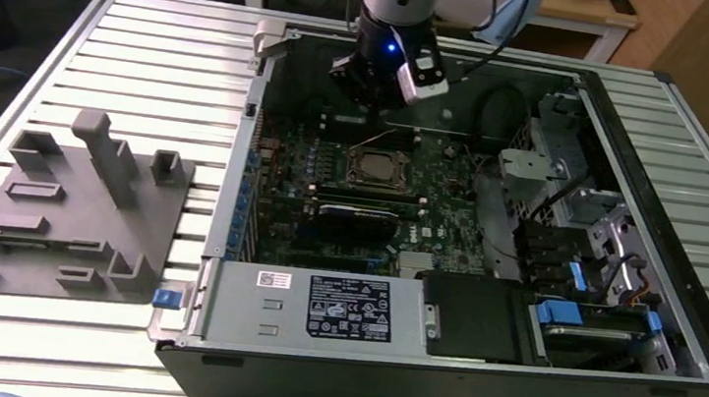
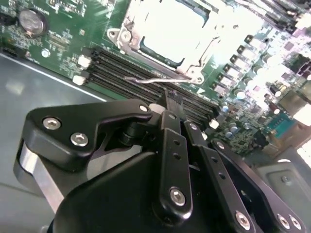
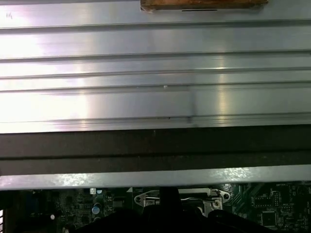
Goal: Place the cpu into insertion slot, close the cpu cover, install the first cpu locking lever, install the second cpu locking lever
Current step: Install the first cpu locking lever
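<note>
The cpu (image 2: 163, 26) sits in the slot (image 1: 377, 168) on the board, its pale metal top showing through the cut-out of the cover (image 2: 130, 34). The cover looks folded down flat over it.

One lever (image 2: 155, 79), a thin bent wire, lies at the slot's edge on the side that faces the jaws. Its long axis runs at a slant to the black memory slots (image 2: 112, 73). In the exterior view a thin wire slants up off the slot's far edge, so I judge that this lever is not latched.

The arm (image 1: 395, 5) hangs inside the open case (image 1: 310, 367), past the slot on the side of the case's far wall. In the second wrist view the jaws look drawn together with nothing seen between them. The fingertips (image 2: 170, 97) are just short of the lever, over the memory slots. The slot is straight ahead of the tips, and the lever runs crosswise to them. Whether the tips touch the wire I cannot tell.

Nothing stands between the tips and the lever. A coin battery (image 2: 31, 20) lies off to one side on the board, well apart.

At the near end of the case is the power supply (image 1: 317, 303). Outside the case, on the slatted metal surface (image 1: 146, 48) at the exterior view's left, rests a grey holder block (image 1: 76, 209).
</note>
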`<state>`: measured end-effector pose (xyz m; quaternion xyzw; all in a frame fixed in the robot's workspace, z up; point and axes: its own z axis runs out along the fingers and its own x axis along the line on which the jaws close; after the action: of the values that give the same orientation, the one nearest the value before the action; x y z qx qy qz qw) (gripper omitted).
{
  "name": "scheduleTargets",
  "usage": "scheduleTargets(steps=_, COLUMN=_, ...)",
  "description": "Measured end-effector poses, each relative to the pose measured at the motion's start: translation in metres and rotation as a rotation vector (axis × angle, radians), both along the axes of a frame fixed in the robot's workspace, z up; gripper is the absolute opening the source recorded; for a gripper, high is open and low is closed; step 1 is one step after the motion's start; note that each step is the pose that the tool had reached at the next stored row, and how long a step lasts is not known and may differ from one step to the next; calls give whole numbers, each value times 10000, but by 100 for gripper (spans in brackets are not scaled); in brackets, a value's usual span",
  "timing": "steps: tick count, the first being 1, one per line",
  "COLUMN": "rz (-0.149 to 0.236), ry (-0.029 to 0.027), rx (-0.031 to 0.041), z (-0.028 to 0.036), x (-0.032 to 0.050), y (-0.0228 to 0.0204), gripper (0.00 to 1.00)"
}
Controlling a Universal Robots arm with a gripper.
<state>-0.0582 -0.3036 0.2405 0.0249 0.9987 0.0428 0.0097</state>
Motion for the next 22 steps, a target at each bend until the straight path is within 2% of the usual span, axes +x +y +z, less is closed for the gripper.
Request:
scheduleTargets(steps=3, rz=-1, ry=-8, rx=7, z=-12, x=4, y=1, gripper=11)
scheduleTargets(steps=6, rz=-28, ry=-47, rx=36, z=-40, x=4, y=0, gripper=11)
scheduleTargets(steps=11, rz=-857, ry=-48, rx=33, z=-68, x=4, y=0, gripper=11)
scheduleTargets(steps=15, rz=-969, ry=-48, rx=32, z=-69, x=3, y=0, gripper=11)
scheduleTargets(steps=17, rz=-1781, ry=-50, rx=31, z=-70, x=4, y=0, gripper=11)
scheduleTargets(steps=22, rz=-1798, ry=-50, rx=31, z=-70, x=4, y=0, gripper=11)
